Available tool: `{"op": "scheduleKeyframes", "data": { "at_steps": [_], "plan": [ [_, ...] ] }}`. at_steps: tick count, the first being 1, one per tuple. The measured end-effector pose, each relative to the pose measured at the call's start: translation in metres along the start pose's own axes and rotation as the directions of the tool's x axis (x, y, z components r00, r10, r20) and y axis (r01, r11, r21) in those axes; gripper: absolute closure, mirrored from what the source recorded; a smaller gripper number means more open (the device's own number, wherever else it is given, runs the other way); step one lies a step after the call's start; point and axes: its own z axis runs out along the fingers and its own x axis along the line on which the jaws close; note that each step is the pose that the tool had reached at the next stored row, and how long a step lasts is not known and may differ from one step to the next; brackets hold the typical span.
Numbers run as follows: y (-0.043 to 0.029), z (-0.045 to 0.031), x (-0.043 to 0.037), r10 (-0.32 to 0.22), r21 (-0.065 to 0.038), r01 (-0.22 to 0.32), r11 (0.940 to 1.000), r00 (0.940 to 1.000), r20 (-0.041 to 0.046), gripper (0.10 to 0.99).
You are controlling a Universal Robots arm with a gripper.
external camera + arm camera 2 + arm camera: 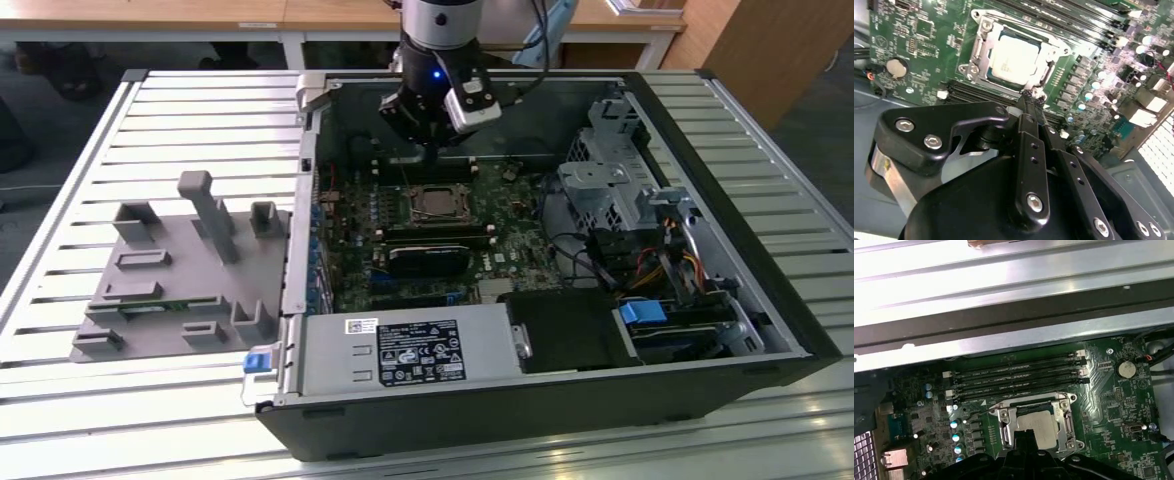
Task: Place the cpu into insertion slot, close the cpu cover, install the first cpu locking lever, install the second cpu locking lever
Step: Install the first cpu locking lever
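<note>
One arm reached down into the open computer case [747,300] from above, its wrist upright and the claw [424,150] pointing down at the green board [514,225]. The chip [1015,57], pale and square, lay flat in the socket [414,212], and the silver metal frame [979,52] lay down around it, with the chip's face showing through the frame's square opening. In the second wrist view the claw [1030,96] had its two black fingers [1029,150] drawn together so that the tips met, right at the edge of the socket on the side away from the chip's middle. I could not tell whether anything thin was pinched between them, nor whether the tips touched the frame. In the first wrist view the claw [1024,436] stood just over the near rim of the socket, with the chip [1038,426] directly beyond the tips. Four long black memory slots [1019,377] ran side by side just beyond the socket, and a round silver battery [1126,369] sat on the board further off. In the exterior view a grey moulded tray [174,270] lay on the slatted table [80,420], well apart from the socket, to the exterior view's left of it.
</note>
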Motion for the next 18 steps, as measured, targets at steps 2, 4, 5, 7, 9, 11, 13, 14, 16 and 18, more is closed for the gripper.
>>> {"op": "scheduleKeyframes", "data": {
  "at_steps": [2,4,5,7,9,11,13,14,16,18],
  "plan": [
    [-0.0007,0.0000,0.0040,-0.001,0.000,0.001,1.0000,1.0000,0.0008,0.980],
    [-0.0016,0.0001,0.0088,-0.001,-0.001,0.001,1.0000,1.0000,0.0026,0.980],
    [-0.0021,0.0002,0.0113,-0.001,-0.001,0.001,1.0000,1.0000,0.0038,0.980],
    [-0.0030,0.0002,0.0163,-0.002,-0.001,0.002,1.0000,1.0000,0.0062,0.980],
    [-0.0038,0.0003,0.0210,-0.003,-0.002,0.003,1.0000,1.0000,0.0086,0.980],
    [-0.0045,0.0003,0.0249,-0.004,-0.002,0.004,1.0000,0.9999,0.0106,0.980],
    [-0.0049,0.0005,0.0273,-0.010,-0.003,0.010,0.9999,0.9999,0.0112,0.980],
    [-0.0049,0.0006,0.0273,-0.021,-0.003,0.021,0.9998,0.9997,0.0106,0.980],
    [-0.0050,0.0009,0.0274,-0.059,-0.004,0.059,0.9983,0.9982,0.0089,0.980],
    [-0.0060,0.0016,0.0327,-0.100,-0.005,0.100,0.9949,0.9949,0.0075,0.980]
  ]
}}
